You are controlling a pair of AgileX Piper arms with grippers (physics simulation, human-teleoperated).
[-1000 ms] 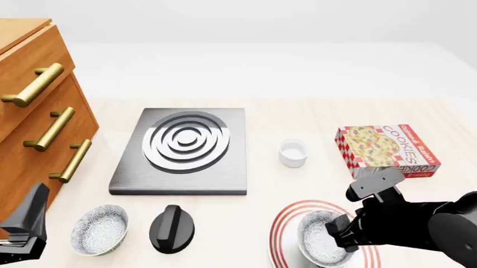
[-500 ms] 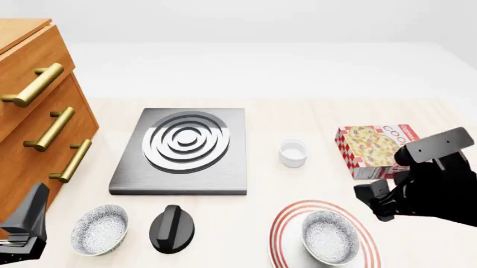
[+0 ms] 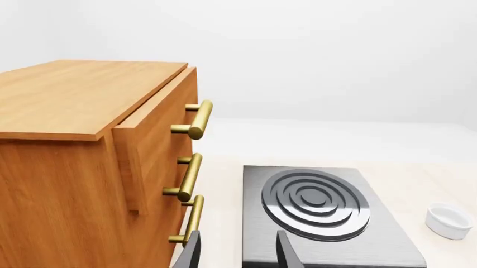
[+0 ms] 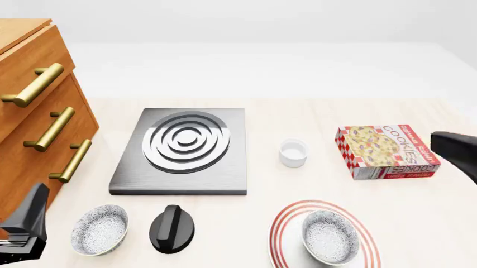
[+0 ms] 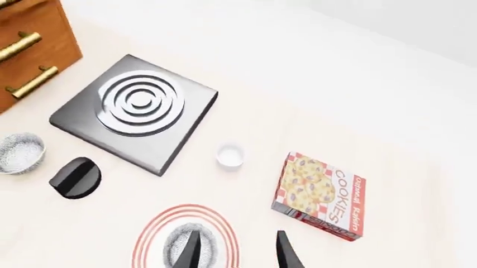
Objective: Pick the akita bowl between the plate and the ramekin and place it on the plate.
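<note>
A wooden drawer cabinet [image 4: 33, 106] with brass handles stood at the far left of the table [image 4: 298, 117]. Below it, at the lower left edge, part of the left gripper [image 3: 237, 252] showed in the front view; its wrist view showed the two fingers apart, holding nothing. Just right of it sat a speckled twin bowl [image 4: 99, 229], then a black knob [image 4: 172, 228]. Behind these lay a grey stove plate [image 4: 183, 149] with concentric rings. Further right stood the small white ramekin [image 4: 294, 153]. Nearer the camera, the akita bowl [image 4: 329, 237] rested upright on the red-ringed plate [image 4: 287, 223]. A cookie box [image 4: 385, 151] lay to the right of the ramekin. At the right edge, only a dark piece of the right arm [image 4: 454, 152] showed. The right gripper [image 5: 237, 251], seen from its wrist, hung high above the plate with fingers apart and empty.
</note>
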